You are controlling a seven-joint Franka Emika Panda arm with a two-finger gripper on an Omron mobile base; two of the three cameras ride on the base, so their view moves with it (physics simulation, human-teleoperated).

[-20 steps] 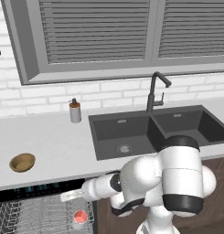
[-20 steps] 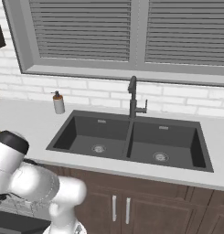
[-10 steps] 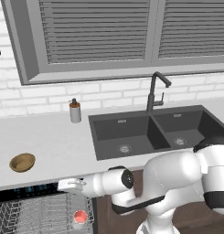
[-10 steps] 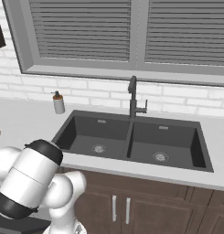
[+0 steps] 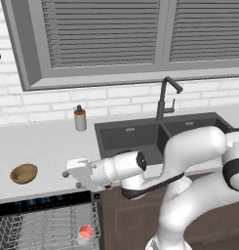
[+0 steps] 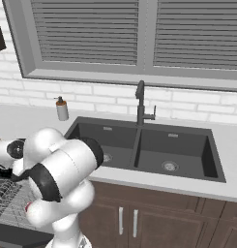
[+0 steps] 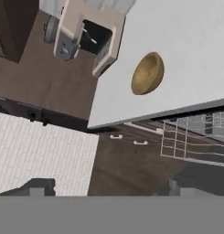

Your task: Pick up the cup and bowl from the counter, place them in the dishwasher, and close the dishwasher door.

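The brown bowl (image 5: 23, 173) lies on the light counter (image 5: 48, 146), left of the sink; in the hand view the bowl (image 7: 147, 73) shows near the counter's (image 7: 182, 41) front edge. My gripper (image 5: 71, 178) hovers open and empty at counter height, a short way right of the bowl, with its fingertips (image 7: 38, 187) wide apart. The white cup (image 5: 85, 232), red inside, stands in the wire rack (image 5: 43, 229) of the open dishwasher (image 5: 43, 202). The dishwasher door's dark panel (image 6: 16, 236) lies folded down under the rack (image 6: 8, 196).
A grey soap dispenser (image 5: 80, 118) stands by the wall behind the counter. The dark double sink (image 5: 135, 139) and black faucet (image 5: 165, 97) are to the right. Brown cabinets (image 6: 129, 218) run below the sink. My arm's bulky elbow (image 6: 62, 174) hangs by the sink.
My open gripper has risen from just above the rack to counter height. The elbow has swung out right. Cup and bowl have not moved.
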